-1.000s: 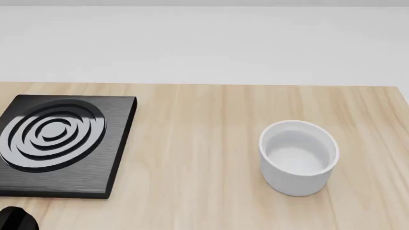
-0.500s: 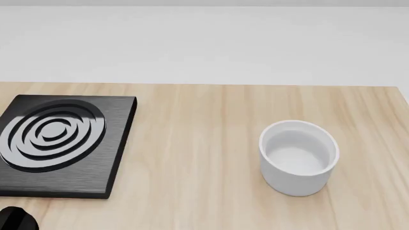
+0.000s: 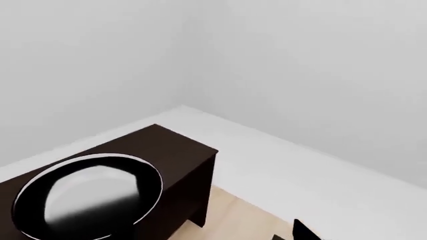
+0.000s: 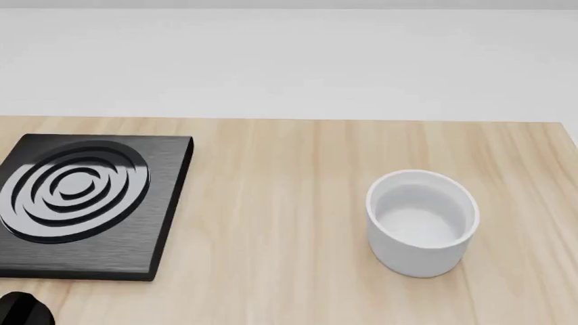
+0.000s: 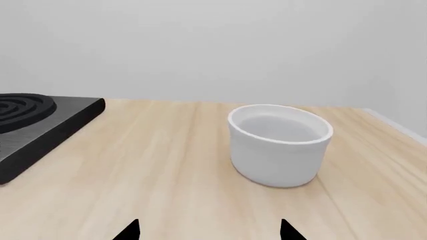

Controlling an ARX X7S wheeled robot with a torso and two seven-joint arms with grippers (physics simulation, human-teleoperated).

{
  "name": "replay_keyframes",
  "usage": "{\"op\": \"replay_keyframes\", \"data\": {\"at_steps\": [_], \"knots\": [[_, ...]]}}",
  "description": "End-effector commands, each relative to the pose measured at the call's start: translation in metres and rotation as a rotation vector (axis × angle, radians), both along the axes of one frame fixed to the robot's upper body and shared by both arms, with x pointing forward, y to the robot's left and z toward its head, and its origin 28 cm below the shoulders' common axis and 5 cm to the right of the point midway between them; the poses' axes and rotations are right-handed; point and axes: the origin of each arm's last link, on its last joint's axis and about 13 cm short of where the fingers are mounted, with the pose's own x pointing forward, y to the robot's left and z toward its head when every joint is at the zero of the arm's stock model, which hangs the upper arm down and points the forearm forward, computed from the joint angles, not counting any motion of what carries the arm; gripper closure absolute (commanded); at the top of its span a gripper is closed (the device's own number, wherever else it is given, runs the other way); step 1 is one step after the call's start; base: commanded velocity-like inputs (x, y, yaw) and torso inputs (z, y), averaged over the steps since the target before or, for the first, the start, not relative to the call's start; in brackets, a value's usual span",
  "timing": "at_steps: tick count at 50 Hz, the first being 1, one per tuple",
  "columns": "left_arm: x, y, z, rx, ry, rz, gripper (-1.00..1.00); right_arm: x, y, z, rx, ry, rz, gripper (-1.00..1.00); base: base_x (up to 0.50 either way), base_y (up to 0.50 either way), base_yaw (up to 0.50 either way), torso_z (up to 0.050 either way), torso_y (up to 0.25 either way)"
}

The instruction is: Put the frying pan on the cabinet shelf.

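The frying pan [image 3: 87,197] shows only in the left wrist view: round, black, thin light rim, pale glossy inside. It lies over the flat top of a dark brown cabinet [image 3: 190,165]; its handle and any shelf are out of view. My left gripper [image 3: 217,235] is open. One black fingertip [image 3: 303,231] sits far out to one side, the other is lost against the dark cabinet, and pale wood and part of the cabinet show between them. My right gripper [image 5: 208,231] hangs open and empty over the wooden table. The head view shows neither gripper's fingers nor the pan.
A white cylindrical cup [image 4: 421,222] stands on the wooden table [image 4: 289,203], just ahead of the right gripper. A square black slab with concentric rings [image 4: 77,203] lies at the table's left. A dark rounded part [image 4: 23,310] shows at the head view's lower left corner.
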Motion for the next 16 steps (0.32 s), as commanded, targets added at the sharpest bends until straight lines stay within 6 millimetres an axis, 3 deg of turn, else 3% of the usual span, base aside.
{"op": "replay_keyframes", "data": {"at_steps": [1, 16], "knots": [[-0.021, -0.030, 0.003, 0.059, -0.062, -0.137, -1.00, 0.002, -0.002, 0.001, 0.002, 0.001, -0.004, -1.00, 0.00, 0.00, 0.00, 0.000, 0.000], [-0.026, -0.061, 0.000, 0.099, -0.064, -0.283, -1.00, 0.002, -0.002, 0.001, 0.001, 0.000, -0.004, -1.00, 0.00, 0.00, 0.00, 0.000, 0.000]]}}
